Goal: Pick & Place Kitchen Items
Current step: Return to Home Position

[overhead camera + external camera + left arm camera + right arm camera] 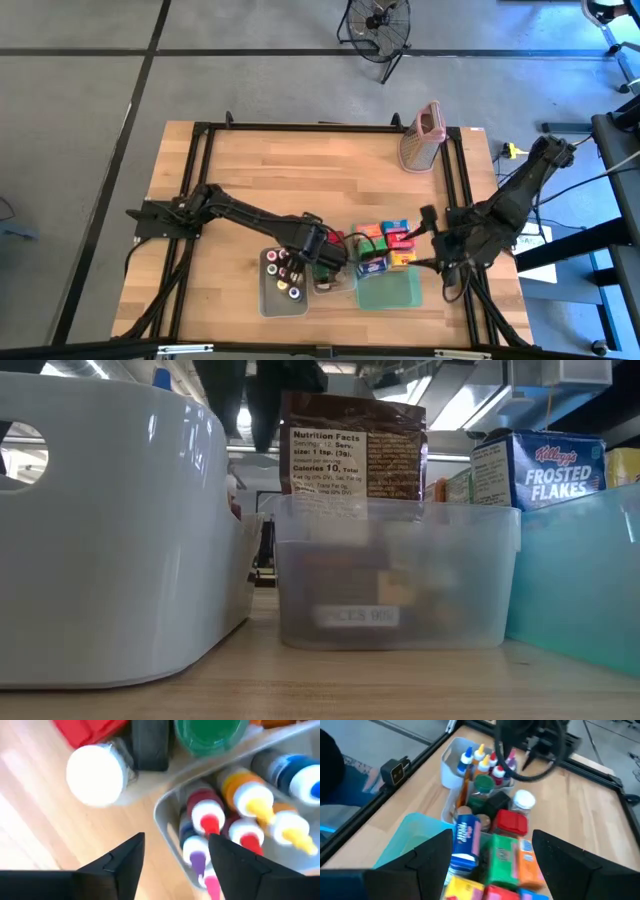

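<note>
left gripper (175,845) spread, empty, at gray bin (165,812) rim | right gripper (492,834) spread, empty | carton (545,465): "frosted flakes" | packet (355,450): "nutrition facts"

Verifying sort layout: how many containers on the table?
3, side by side: gray bin left, clear tub middle, green tray right. None seem hidden. Left pincer hovers open above the bin's edge; right pincer moves open beside the tray.
</note>
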Controlling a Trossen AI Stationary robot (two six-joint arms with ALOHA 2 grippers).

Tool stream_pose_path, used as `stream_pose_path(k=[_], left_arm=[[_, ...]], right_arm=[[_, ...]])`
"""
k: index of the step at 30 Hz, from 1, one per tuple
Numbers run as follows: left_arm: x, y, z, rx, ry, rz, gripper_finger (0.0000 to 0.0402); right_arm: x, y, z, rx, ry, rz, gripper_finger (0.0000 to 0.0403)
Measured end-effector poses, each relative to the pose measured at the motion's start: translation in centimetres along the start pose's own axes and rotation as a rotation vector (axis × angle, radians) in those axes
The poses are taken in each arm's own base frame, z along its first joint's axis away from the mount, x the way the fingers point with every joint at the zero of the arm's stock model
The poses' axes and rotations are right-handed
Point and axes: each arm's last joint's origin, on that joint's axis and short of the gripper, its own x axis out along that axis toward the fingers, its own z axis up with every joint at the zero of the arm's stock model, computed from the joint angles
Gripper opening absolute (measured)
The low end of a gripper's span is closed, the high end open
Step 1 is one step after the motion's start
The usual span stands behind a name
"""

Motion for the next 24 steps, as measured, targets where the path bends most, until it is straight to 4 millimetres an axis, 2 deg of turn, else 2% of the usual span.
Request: stream_pose_path(k=[3, 7, 14, 17, 21, 24], left_arm=[[-1.0, -0.2, -0.8, -0.005, -0.028, 0.005, 0.0194], [-3.2, -0.2, -3.1, -0.018, -0.061, 0.025, 0.0147], [-7.0, 0.6, -9.5, -0.139, -0.148, 0.126, 0.0048], [-8.2, 0.7, -12.4, -0.189, -0.263, 0.158, 0.001], [-8.9, 0.8, -16.1, -0.229, -0.455, 0.179, 0.0004], [-8.5, 0.8, -18.7, -0.225, -0.585, 0.2, 0.0002]], right_arm=[[-1.7, -1.2, 0.9, 0.026, 0.006, -0.007, 0.0274], [-3.5, -2.6, 1.5, 0.071, -0.017, -0.023, 0.0247], [-5.7, -3.9, 0.9, 0.062, -0.031, -0.024, 0.0149], [-6.4, -4.3, 0.5, 0.063, -0.034, -0.024, 0.0105], [-7.2, -4.8, 0.1, 0.046, -0.041, -0.026, 0.0053], [-8.1, -5.3, -0.2, 0.029, -0.073, -0.026, 0.0024]])
